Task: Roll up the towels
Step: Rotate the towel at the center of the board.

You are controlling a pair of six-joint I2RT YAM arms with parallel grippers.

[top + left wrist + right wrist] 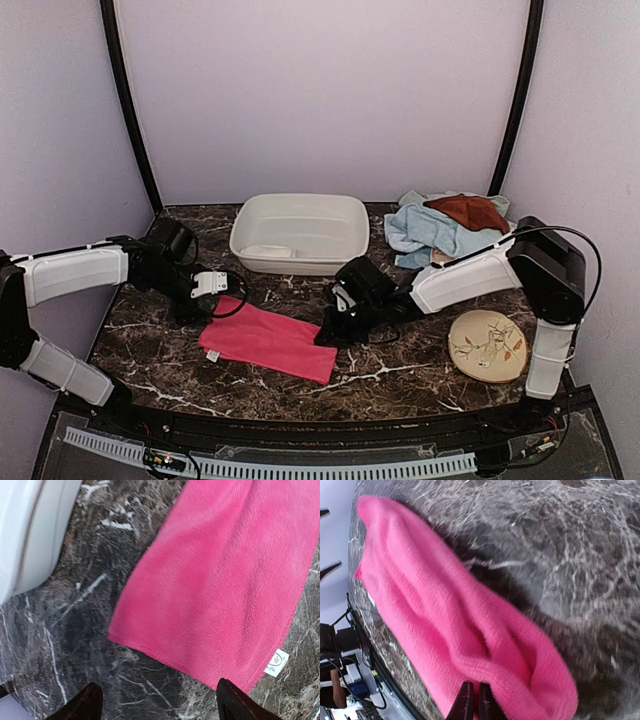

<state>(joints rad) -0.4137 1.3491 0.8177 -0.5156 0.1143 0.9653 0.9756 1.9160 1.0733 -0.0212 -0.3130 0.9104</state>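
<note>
Black left pincer [160,706], at middle left of the overhead view, hovers with its fingers spread wide above one end of the pink towel [265,340]. This towel lies on the dark marble surface [150,350], lower centre. At its right end the right pincer [473,702] is pressed together, pinching a raised fold. Other towels [445,225] are heaped upper right.

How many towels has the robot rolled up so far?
One; a rolled white towel lies in the white bin. The pink towel lies mostly flat on the table. The right gripper pinches its bunched-up end, and the left gripper hovers open over the other end. The blue towel and brown towel sit in a heap at the back, unrolled.
</note>
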